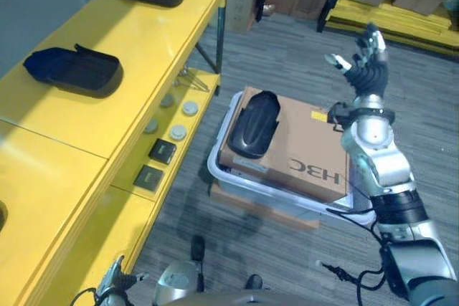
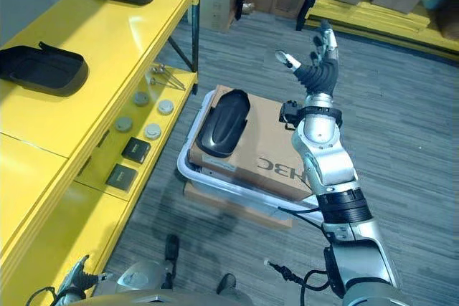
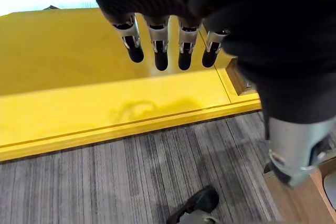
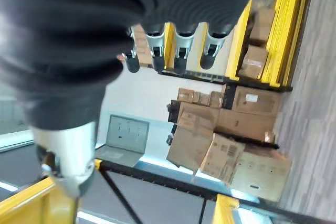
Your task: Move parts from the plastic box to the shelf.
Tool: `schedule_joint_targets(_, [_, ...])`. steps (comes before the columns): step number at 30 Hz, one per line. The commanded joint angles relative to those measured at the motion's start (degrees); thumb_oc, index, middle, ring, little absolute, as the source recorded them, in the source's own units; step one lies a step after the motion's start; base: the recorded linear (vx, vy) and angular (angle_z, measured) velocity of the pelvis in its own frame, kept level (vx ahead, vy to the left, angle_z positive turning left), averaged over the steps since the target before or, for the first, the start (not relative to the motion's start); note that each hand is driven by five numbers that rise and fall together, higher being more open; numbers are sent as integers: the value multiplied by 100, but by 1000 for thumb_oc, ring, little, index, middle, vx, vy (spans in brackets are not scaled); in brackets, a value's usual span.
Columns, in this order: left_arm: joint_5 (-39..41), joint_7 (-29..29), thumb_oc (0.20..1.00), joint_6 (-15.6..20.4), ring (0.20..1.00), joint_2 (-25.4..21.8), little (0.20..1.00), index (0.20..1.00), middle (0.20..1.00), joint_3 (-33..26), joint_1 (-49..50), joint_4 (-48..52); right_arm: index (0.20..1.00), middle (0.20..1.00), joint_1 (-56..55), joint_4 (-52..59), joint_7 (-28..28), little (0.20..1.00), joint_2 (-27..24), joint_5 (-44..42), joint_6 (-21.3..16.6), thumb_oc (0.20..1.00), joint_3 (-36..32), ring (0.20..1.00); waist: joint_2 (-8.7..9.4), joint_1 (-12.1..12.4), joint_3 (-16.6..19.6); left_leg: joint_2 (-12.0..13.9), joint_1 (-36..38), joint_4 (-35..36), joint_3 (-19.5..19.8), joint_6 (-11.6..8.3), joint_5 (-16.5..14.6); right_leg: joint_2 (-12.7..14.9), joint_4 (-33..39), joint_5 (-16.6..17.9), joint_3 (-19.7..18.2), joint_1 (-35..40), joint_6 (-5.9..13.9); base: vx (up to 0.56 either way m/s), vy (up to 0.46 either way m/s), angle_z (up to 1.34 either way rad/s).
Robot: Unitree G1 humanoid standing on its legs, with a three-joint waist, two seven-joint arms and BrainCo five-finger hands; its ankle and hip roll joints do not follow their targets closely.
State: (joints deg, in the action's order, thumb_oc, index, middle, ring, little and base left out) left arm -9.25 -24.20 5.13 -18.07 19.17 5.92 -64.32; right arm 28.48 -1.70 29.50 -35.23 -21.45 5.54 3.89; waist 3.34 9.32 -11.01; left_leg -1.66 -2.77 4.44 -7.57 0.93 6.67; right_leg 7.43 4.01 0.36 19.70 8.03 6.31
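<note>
We see the right hand raised, fingers spread and empty, beyond the plastic box. Below it, one black part lies on cardboard. The left hand hangs relaxed before the shelf.

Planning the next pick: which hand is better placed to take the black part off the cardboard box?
Probably the right hand: it is raised, open and empty beside the cardboard box holding the black part. The left hand hangs low by the shelf.
</note>
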Motion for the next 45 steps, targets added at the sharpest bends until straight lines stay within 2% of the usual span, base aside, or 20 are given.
schedule_joint_targets(1, [-118, 14, 1000, -12, 1000, -19, 1000, 1000, 1000, 230, -26, -205, 1000, 1000, -161, -573, 551, 1000, -315, 585, 77, 1000, -123, 1000, -209, 199, 275, 454, 104, -204, 111, -281, -707, 143, -226, 15, 70, -669, 174, 72, 39, 0])
schedule_joint_targets(4, [14, 24, 1000, 39, 1000, -107, 1000, 1000, 1000, 354, -104, -207, 1000, 1000, -17, -1528, 915, 1000, -480, 468, -10, 1000, -184, 1000, -238, 304, 167, 454, -142, -329, 223, -269, -717, 192, -371, -12, 151, -894, 185, -64, 29, 6])
schedule_joint_targets(5, [112, 6, 1000, 129, 1000, -160, 1000, 1000, 1000, 451, -226, -247, 1000, 1000, 154, -2193, 1004, 1000, -606, 410, -278, 1000, -202, 1000, -267, 359, 54, 446, -340, -410, 294, -267, -712, 222, -438, -19, 193, -1057, 188, -156, 26, 22])
schedule_joint_targets(6, [189, -9, 1000, 157, 1000, -179, 1000, 1000, 1000, 498, -293, -266, 1000, 1000, 253, -2449, 1104, 1000, -664, 328, -323, 1000, -180, 1000, -280, 376, 4, 437, -446, -460, 327, -263, -711, 236, -474, -18, 210, -1144, 188, -247, 49, 31])
schedule_joint_targets(7, [372, -28, 1000, 219, 1000, -230, 1000, 1000, 1000, 622, -467, -307, 1000, 1000, 488, -3151, 1208, 1000, -806, 304, -622, 1000, -134, 1000, -308, 429, -139, 410, -665, -546, 416, -257, -702, 268, -529, -12, 251, -1306, 193, -201, 33, 35])
schedule_joint_targets(9, [496, -79, 1000, 286, 1000, -254, 1000, 1000, 1000, 707, -601, -351, 1000, 1000, 687, -3665, 1183, 1000, -929, 114, -888, 1000, -38, 1000, -328, 469, -242, 405, -789, -610, 531, -283, -791, 272, -589, -86, 220, -1400, 240, -114, -6, 24])
schedule_joint_targets(10, [635, -223, 1000, 415, 1000, -274, 1000, 1000, 1000, 813, -742, -389, 1000, 1000, 940, -4272, 1149, 1000, -1072, -95, -1184, 1000, 95, 1000, -360, 538, -414, 369, -1017, -726, 644, -276, -789, 303, -680, -81, 269, -1569, 244, -76, -8, 16])
schedule_joint_targets(14, [936, -479, 1000, 514, 1000, -320, 1000, 1000, 1000, 926, -885, -334, 1000, 1000, 1308, -5064, 960, 1000, -1302, -579, -1587, 1000, 412, 1000, -401, 685, -653, 274, -1414, -889, 843, -276, -759, 361, -768, -43, 395, -1834, 264, -96, 23, 11])
schedule_joint_targets(17, [984, -508, 1000, 567, 1000, -328, 1000, 1000, 1000, 920, -891, -323, 1000, 1000, 1489, -5339, 785, 1000, -1365, -813, -1747, 1000, 510, 1000, -415, 767, -739, 217, -1620, -995, 972, -279, -759, 392, -833, -35, 433, -1994, 280, -44, 17, 21])
schedule_joint_targets(20, [977, -509, 1000, 657, 1000, -343, 1000, 1000, 1000, 893, -798, -289, 1000, 1000, 1598, -5466, 671, 1000, -1398, -863, -1782, 1000, 571, 1000, -428, 848, -827, 172, -1700, -1082, 1053, -278, -776, 403, -874, -44, 443, -2038, 277, 1, 43, 12])
schedule_joint_targets(22, [1024, -460, 1000, 702, 1000, -365, 1000, 1000, 1000, 835, -686, -251, 1000, 1000, 1706, -5449, 562, 1000, -1383, -938, -1628, 1000, 596, 1000, -431, 918, -856, 141, -1683, -1061, 1102, -276, -786, 401, -869, -57, 439, -2024, 292, 38, 71, 17])
schedule_joint_targets(30, [1058, -336, 1000, 776, 1000, -374, 1000, 1000, 1000, 740, -547, -207, 1000, 1000, 1728, -5505, 300, 1000, -1273, -831, -1402, 1000, 632, 1000, -452, 1036, -832, 84, -1579, -892, 1167, -266, -760, 420, -827, -86, 412, -1967, 324, 33, 50, 9])
schedule_joint_targets(36, [1095, -171, 1000, 805, 1000, -345, 1000, 1000, 1000, 679, -487, -235, 1000, 1000, 1706, -5516, 191, 1000, -1013, -629, -997, 1000, 782, 1000, -486, 1097, -846, 44, -1550, -833, 1195, -254, -746, 442, -815, -103, 376, -1956, 324, 9, 32, 1])
schedule_joint_targets(45, [1068, -229, 1000, 824, 1000, -265, 1000, 1000, 1000, 682, -520, -243, 1000, 1000, 1605, -5745, 63, 1000, -701, -553, -963, 1000, 1033, 1000, -485, 1169, -909, 29, -1569, -820, 1228, -254, -733, 445, -767, -74, 372, -1941, 318, 0, 0, 0])
